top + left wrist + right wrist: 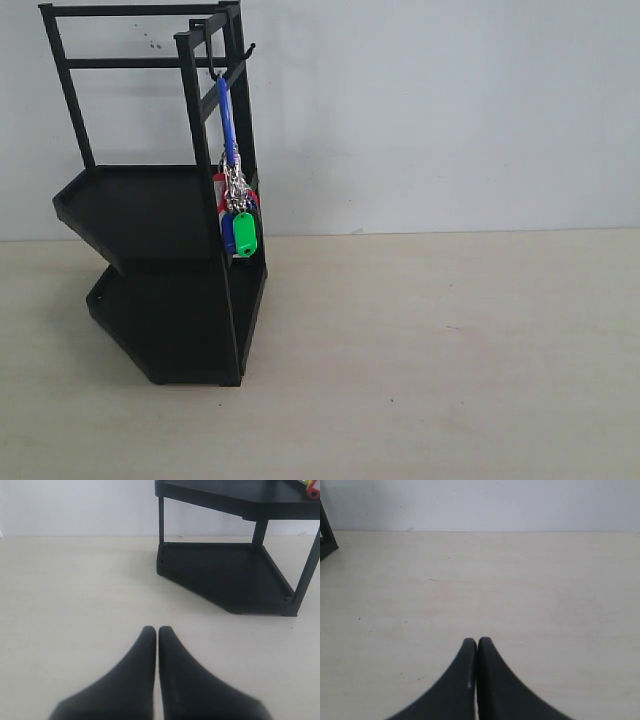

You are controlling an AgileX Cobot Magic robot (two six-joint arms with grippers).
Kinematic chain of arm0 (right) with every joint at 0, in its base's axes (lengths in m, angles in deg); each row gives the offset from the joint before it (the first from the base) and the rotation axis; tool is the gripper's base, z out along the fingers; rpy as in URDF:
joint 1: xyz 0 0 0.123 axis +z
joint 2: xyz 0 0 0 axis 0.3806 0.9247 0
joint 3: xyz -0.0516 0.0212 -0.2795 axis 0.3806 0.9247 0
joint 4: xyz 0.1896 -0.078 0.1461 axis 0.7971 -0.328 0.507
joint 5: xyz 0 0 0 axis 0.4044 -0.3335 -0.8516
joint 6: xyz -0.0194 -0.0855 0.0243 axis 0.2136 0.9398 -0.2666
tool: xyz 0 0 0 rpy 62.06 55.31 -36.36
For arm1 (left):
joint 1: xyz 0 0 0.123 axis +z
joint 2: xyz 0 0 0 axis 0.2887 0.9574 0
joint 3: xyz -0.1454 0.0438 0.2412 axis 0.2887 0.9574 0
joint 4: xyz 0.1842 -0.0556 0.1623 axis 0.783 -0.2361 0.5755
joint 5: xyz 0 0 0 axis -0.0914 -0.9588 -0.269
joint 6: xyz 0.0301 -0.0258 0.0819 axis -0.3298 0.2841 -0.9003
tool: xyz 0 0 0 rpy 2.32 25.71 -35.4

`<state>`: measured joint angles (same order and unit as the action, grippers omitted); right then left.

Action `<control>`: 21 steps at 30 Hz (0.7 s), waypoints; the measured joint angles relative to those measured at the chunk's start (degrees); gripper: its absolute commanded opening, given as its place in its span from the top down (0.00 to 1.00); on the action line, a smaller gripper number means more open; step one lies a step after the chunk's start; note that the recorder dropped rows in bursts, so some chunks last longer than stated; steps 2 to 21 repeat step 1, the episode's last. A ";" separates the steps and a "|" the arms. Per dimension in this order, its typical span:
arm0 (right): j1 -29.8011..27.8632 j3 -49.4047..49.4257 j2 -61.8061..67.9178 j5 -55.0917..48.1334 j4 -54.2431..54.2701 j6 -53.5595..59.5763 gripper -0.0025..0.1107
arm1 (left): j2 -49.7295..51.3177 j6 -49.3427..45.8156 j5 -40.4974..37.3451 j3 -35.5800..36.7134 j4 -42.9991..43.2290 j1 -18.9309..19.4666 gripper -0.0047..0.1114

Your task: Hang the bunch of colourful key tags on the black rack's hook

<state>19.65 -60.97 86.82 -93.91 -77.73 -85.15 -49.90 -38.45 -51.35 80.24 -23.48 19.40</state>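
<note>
The black rack (160, 200) stands at the left of the exterior view on the pale table. The key tag bunch (238, 220) hangs by its blue strap from the hook (214, 68) on the rack's upper bars, its green, blue and red tags dangling beside the front post. Neither arm shows in the exterior view. My left gripper (157, 630) is shut and empty above the table, with the rack's lower tray (225, 575) ahead of it and a bit of the tags (312, 489) at the edge. My right gripper (477, 641) is shut and empty over bare table.
A white wall runs behind the table. A corner of the rack's base (325, 535) shows at the edge of the right wrist view. The pale tabletop (450, 350) stretches to the right of the rack.
</note>
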 measured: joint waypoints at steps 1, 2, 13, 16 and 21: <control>0.00 0.00 0.00 0.00 0.00 0.00 0.98 | 0.00 0.00 0.00 0.00 0.00 0.00 0.92; 0.00 0.00 0.00 0.00 0.00 0.00 0.98 | 0.00 0.00 0.00 0.00 0.00 0.00 0.92; 0.00 0.00 0.00 0.00 0.00 0.00 0.98 | 0.00 0.00 0.00 0.00 0.00 0.00 0.92; 0.00 0.00 0.00 0.00 0.00 0.00 0.98 | 0.00 0.00 0.00 0.00 0.00 0.00 0.92; 0.00 0.00 0.00 0.00 0.00 0.00 0.98 | 0.00 0.00 0.00 0.00 0.00 0.00 0.92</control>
